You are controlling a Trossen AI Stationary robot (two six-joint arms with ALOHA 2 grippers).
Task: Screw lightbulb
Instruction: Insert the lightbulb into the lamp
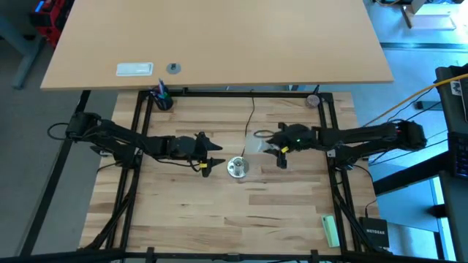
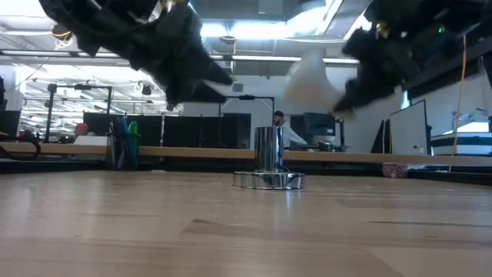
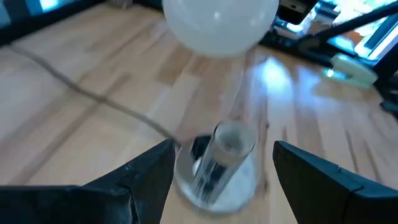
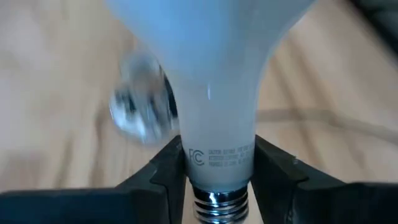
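Observation:
The frosted white lightbulb [image 1: 256,143] is in the air above the table's middle, held by my right gripper [image 1: 276,146], which reaches in from the table's right. It also shows in the low view [image 2: 310,79] and the right wrist view [image 4: 217,74]. The round silver socket [image 1: 238,167] stands upright on its flat base on the wood, a little nearer and to the left of the bulb, its thin black cord [image 1: 251,113] running toward the far edge. My left gripper [image 1: 212,157] is open and empty, raised just left of the socket [image 3: 217,165], its fingers pointing toward it. My right gripper pinches the bulb's narrow neck [image 4: 221,155] between its two fingers, just above the silvery screw base [image 4: 219,202]. The fingers come from the table's right and lie across the neck. The bulb is lifted clear and tilted, its dome [image 2: 307,73] up and toward the table's left.
A dark cup of pens [image 1: 162,98] stands at the far left corner and a small round thing [image 1: 313,100] at the far right. A green object [image 1: 330,230] lies at the near right. The black frame rails [image 1: 139,131] border both sides.

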